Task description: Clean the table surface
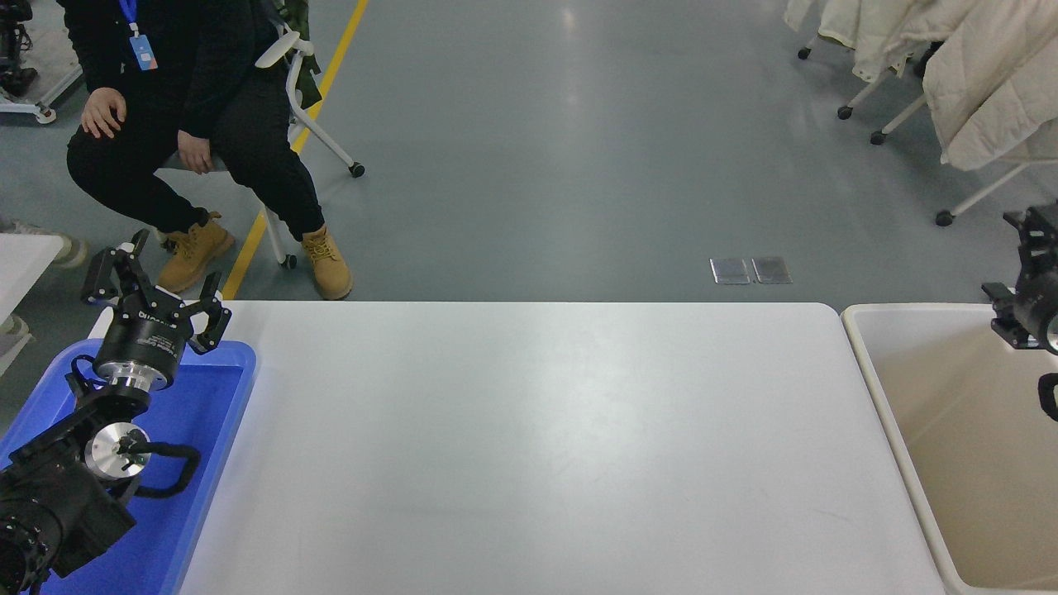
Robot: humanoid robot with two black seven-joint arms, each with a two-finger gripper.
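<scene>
Head view: the matte white rectangular table surface (pixel 529 446) spans between the blue plastic tray (pixel 202 463) and beige plastic bin (pixel 909 430). The left gripper (pixel 157 289) sits over the tray, fingers spread, holding nothing. The right gripper (pixel 1029 273) is at the right edge; finger state cannot be told. No print is legible.

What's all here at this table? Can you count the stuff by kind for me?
White table surface: 1
Blue tray: 1
Beige bin: 1
Robot grippers: 2, left gripper, right gripper
Seated person beyond the table: 1
Total: 6
</scene>
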